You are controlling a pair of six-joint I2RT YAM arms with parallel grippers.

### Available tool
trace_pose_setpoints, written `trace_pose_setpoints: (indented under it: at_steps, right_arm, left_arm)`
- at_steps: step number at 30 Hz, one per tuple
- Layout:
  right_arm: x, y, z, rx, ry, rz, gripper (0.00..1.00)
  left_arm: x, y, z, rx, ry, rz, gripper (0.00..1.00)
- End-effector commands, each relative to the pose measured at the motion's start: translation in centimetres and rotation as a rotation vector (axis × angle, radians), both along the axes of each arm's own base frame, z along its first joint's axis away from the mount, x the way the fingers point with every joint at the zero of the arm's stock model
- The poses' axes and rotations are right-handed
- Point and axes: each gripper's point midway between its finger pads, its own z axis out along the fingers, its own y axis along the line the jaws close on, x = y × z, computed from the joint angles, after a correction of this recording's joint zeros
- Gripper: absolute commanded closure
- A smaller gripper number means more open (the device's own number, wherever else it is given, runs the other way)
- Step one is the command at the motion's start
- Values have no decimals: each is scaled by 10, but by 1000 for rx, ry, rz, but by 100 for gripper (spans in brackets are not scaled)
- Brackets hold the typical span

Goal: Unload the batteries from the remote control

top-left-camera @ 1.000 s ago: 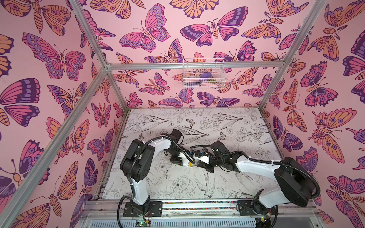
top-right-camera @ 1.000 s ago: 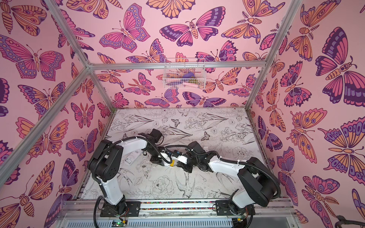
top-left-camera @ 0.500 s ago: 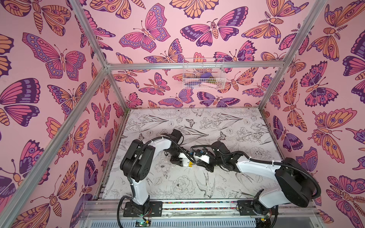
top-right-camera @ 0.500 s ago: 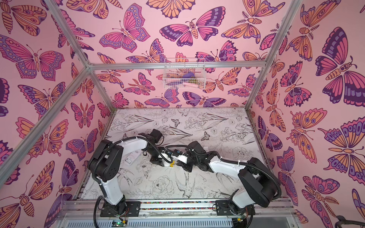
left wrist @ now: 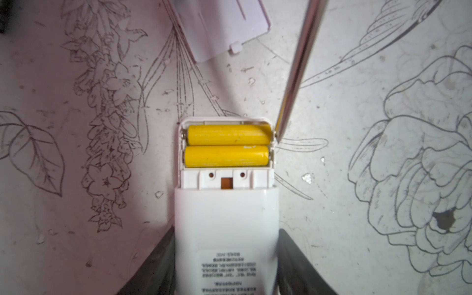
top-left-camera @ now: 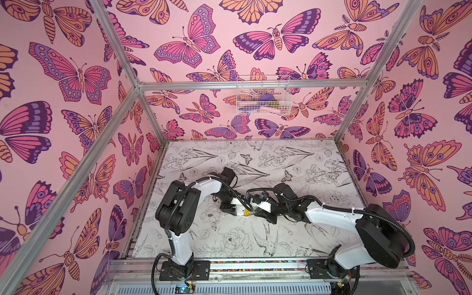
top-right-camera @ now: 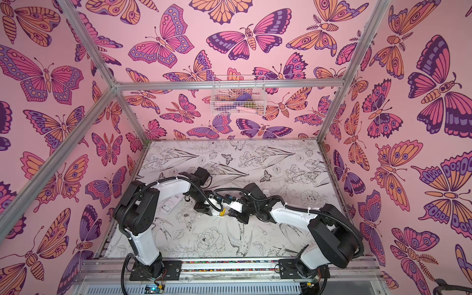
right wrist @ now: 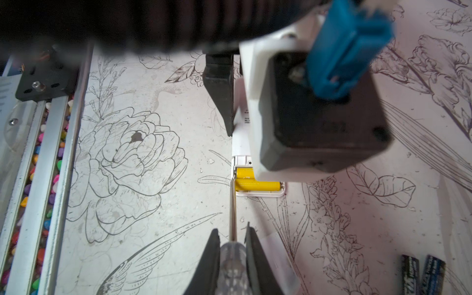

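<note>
The right gripper (right wrist: 231, 233), clamped on the screwdriver (right wrist: 233, 204), stayed almost in place in both top views, keeping its tip near the yellow batteries (left wrist: 228, 145) in the remote (left wrist: 226, 224).

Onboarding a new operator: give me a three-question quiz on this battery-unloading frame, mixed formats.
1. True or false: both bright yellow cylindrical batteries sit inside the white plastic remote control.
2. Which gripper holds the clear-handled metal screwdriver?
3. The two black cylindrical batteries lie: A in the remote; B on the floral-printed table; C in a gripper.
Key: 1 true; 2 right gripper; 3 B.
</note>
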Motion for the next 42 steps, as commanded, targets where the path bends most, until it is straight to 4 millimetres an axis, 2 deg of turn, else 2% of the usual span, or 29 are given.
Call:
trace_pose_setpoints:
  at_steps: [1,8,18,25,35,42]
  right_arm:
    - [-4,0,1,-4,9,29,100]
    - [4,-1,-1,-18,-28,-2,100]
    - [2,-4,-15,-88,-47,-4,100]
    - [0,-8,-25,-165,-140,-19,100]
    - [14,-6,-5,-219,-485,-98,100]
    - [24,-9,14,-214,-597,-146,100]
  left_arm:
    - [-10,-1,1,-6,37,-9,61]
    - [-10,-2,2,-10,41,-7,61]
    - [-10,-1,1,-7,45,-2,61]
    - [-11,-2,3,-12,55,19,61]
    - [-17,0,1,-2,65,19,62]
    - [-20,2,-1,7,65,9,62]
